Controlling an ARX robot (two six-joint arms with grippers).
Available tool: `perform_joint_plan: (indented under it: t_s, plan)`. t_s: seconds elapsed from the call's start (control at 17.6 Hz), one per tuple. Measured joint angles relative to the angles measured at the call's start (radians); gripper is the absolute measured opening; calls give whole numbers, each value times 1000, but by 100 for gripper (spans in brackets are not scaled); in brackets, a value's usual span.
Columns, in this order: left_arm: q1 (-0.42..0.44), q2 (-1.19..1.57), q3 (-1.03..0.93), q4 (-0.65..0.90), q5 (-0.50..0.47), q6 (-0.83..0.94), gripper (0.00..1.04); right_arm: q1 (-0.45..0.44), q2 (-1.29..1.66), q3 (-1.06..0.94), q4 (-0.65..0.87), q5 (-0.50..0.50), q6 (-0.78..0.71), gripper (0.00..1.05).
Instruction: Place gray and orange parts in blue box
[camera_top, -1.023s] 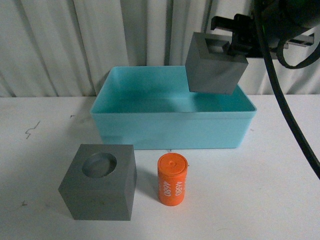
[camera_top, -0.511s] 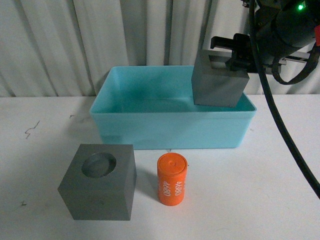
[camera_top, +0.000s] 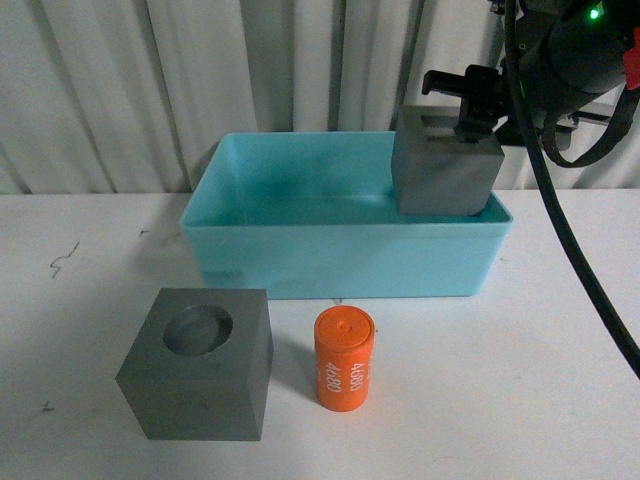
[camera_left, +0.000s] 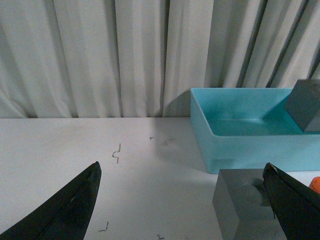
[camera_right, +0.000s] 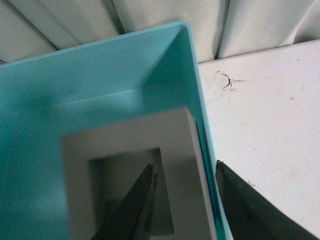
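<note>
White worktop (camera_top: 560, 380) filled the lower field, and a pale pleated curtain (camera_top: 200, 80) closed off the back.

Light blue rectangular plastic box with a rim (camera_top: 340, 262) sat at the rear centre of the worktop, long side toward the robot. The left wrist view (camera_left: 250, 150) caught its near corner, and the right wrist view (camera_right: 100, 70) looked down into one end.

Matte gray cube with a round top recess (camera_top: 200, 380) stood upright on the worktop in front of the box's left half, well apart from it. Its corner showed in the left wrist view (camera_left: 240, 210).

Matte gray cube with a square hole (camera_top: 445, 180) hung at the box's right end, its lower edge in view just above the box's front wall and its top above the rim. It looked slightly tilted in the left wrist view (camera_left: 306, 107). Could not tell whether it touched the box floor.

Right claw (camera_top: 468, 118) was opening around that cube's wall, one finger (camera_right: 135, 205) down inside the square hole and the other outside, next to the box's side wall.

Small orange cylinder with white lettering (camera_top: 344, 362) stood upright just right of the recessed cube, not touching it.

Left claw (camera_left: 182, 166) was spread wide and empty above the worktop.

Dark scribble mark (camera_top: 63, 260) noted on the worktop at far left.
</note>
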Motion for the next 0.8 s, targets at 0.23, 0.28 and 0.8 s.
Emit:
perform_joint_plan:
  t_s: [0.23, 0.28, 0.8]
  plan:
    - [0, 0, 0, 0, 0, 0, 98, -3, -24, 0, 35, -5, 39, 81]
    - [0, 0, 0, 0, 0, 0, 98, -9, -66, -13, 69, -10, 47, 92]
    - [0, 0, 0, 0, 0, 0, 98, -202, -983, -758, 111, 24, 84, 98]
